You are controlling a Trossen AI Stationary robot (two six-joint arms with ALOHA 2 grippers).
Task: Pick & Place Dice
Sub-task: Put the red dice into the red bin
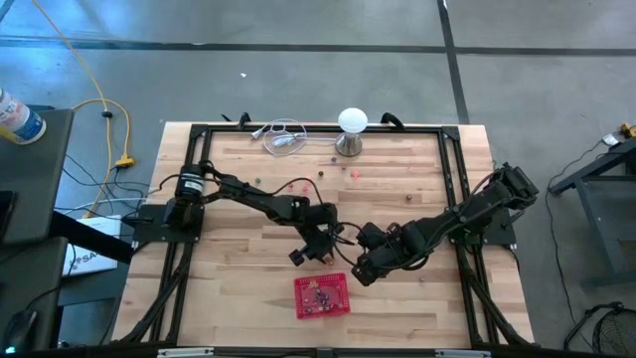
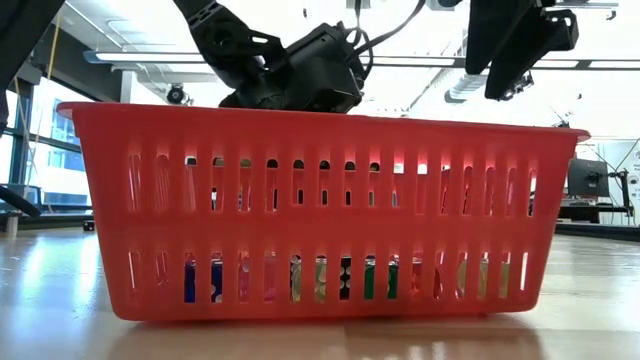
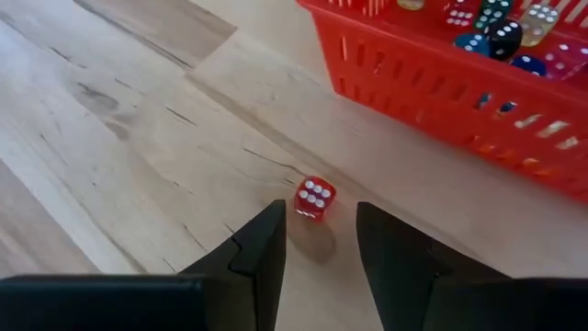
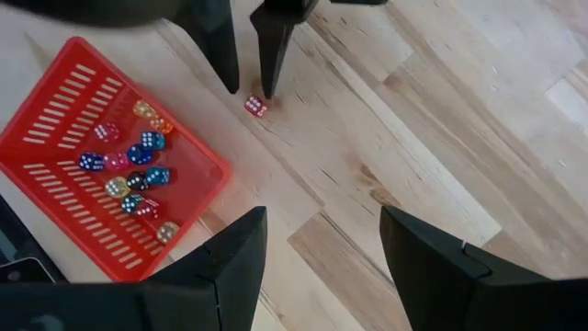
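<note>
A small red die with white pips lies on the wooden table, just beside the red mesh basket. My left gripper is open and slants down at the die, fingertips just short of it on either side, touching nothing. The right wrist view shows the same die below the left gripper's fingers. The basket holds several dice in mixed colours. My right gripper hangs open above the table, right of the basket, with nothing between its fingers.
A few loose dice lie on the far half of the table. A white ball-topped metal stand and a clear looped cable sit at the far edge. Black frame rails run along the table's sides. In the low view the basket fills the foreground.
</note>
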